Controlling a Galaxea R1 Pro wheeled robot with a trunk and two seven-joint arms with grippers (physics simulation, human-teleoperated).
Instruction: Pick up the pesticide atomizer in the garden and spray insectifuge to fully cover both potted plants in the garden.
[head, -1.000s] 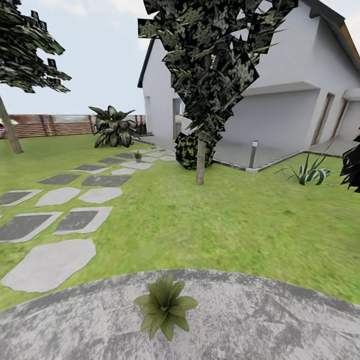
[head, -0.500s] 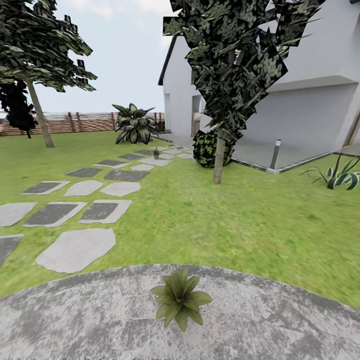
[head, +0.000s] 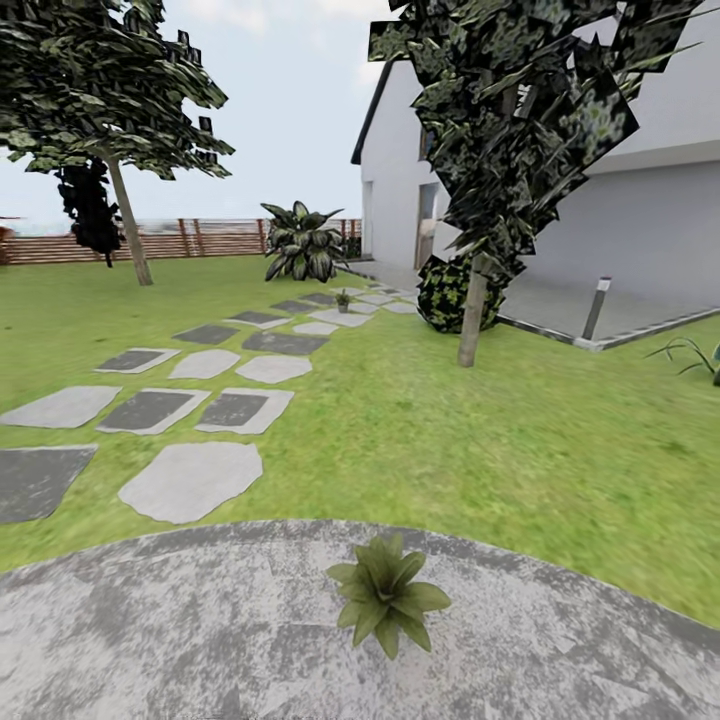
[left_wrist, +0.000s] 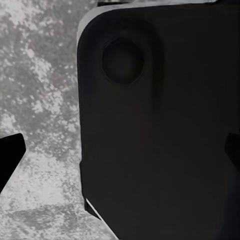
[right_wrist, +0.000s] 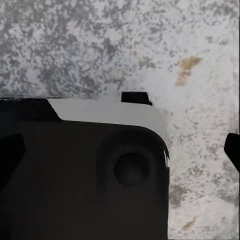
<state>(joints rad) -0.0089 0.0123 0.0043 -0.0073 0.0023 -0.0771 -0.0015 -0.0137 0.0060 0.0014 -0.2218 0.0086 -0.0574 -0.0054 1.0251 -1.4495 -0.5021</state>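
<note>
One potted plant (head: 386, 592), a low green rosette, sits on the round grey patio (head: 180, 620) just ahead of me. A second small potted plant (head: 343, 298) stands far off on the stepping stones (head: 192, 480) near the house. The pesticide atomizer is out of view. In the left wrist view my left gripper (left_wrist: 120, 155) is open over speckled paving, its dark fingertips (left_wrist: 10, 156) at the picture's edges and a black part of my own body between them. My right gripper (right_wrist: 120, 150) is likewise open and holds nothing.
Lawn (head: 480, 430) stretches beyond the patio. A thin tree trunk (head: 470, 320) and a round bush (head: 445, 292) stand ahead to the right, before the white house (head: 620, 230). A big striped-leaf shrub (head: 300, 242), another tree (head: 125, 215) and a slat fence (head: 200, 238) lie far off.
The head camera has turned left, so the whole scene has slid to the right in the picture. Nothing in the garden itself has moved.
</note>
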